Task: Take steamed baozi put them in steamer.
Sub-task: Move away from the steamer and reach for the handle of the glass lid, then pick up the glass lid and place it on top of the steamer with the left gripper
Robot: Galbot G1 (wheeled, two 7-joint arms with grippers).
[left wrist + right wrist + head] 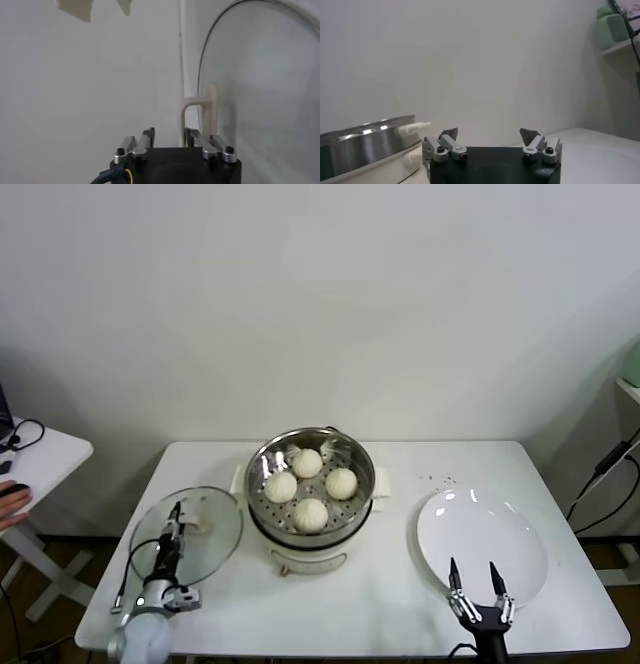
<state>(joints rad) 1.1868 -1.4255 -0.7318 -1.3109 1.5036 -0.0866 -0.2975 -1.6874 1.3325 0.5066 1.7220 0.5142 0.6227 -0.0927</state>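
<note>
Four baozi (310, 486) in steamer (311, 529), right pincer (477, 576) open over plate (520, 534)

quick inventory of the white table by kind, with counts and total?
Buns: 4, all in the steamer
Steamer: 1
Glass lid: 1, left of the steamer
White plate: 1, empty, right of the steamer
Total: 7

Left gripper is over the lid; right gripper is open at the plate's near edge.

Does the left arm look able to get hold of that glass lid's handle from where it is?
Probably yes. The left gripper hovers right over the glass lid, its handle just ahead of the open fingers, with nothing between them.
</note>
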